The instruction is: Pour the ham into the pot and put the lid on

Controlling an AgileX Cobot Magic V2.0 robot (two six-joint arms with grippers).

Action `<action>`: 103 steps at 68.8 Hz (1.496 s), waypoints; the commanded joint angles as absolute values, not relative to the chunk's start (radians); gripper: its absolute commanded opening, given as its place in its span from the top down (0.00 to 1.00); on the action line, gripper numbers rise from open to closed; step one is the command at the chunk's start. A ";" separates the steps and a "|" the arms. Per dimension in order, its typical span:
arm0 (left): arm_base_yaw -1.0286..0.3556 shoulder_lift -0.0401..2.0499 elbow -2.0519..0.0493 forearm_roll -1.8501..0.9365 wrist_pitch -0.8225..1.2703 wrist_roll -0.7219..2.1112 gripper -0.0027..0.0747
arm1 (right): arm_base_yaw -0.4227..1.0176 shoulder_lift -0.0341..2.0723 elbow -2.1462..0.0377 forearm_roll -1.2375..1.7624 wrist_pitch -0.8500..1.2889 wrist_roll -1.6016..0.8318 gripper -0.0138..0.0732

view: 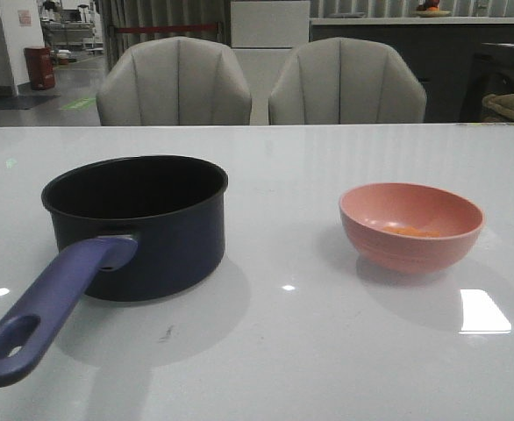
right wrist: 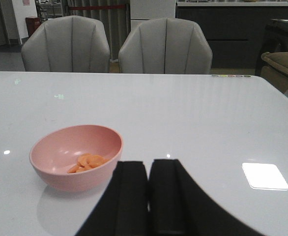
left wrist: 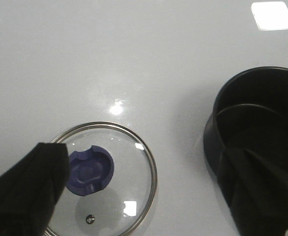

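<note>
Glass lid (left wrist: 104, 179), steel-rimmed, round

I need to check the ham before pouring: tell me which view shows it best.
The right wrist view: it looks down into the pink bowl, showing the ham as separate orange slices. The front view shows only a thin orange streak over the rim. The left wrist view misses it.

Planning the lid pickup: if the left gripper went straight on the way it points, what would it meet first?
Probably the lid lying on the table, near its blue knob, though depth is unclear. The pot sits off to one side.
</note>
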State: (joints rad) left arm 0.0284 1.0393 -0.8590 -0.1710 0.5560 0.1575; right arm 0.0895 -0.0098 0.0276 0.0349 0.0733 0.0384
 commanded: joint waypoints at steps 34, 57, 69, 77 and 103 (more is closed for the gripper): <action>-0.080 0.434 -0.506 -0.241 0.258 0.155 0.12 | 0.096 -0.031 0.021 0.024 -0.017 0.032 0.67; -0.247 0.158 -0.429 -0.257 0.394 0.155 0.12 | 0.096 -0.031 0.021 0.024 -0.015 0.032 0.67; -0.261 0.081 -0.420 -0.229 0.433 0.155 0.12 | 0.096 -0.031 0.021 0.024 -0.075 0.032 0.67; -0.261 0.072 -0.398 -0.229 0.415 0.155 0.12 | 0.096 -0.030 0.020 0.024 -0.143 0.030 0.67; -0.261 0.072 -0.396 -0.229 0.402 0.155 0.12 | 0.096 0.232 -0.287 0.024 0.165 0.031 0.67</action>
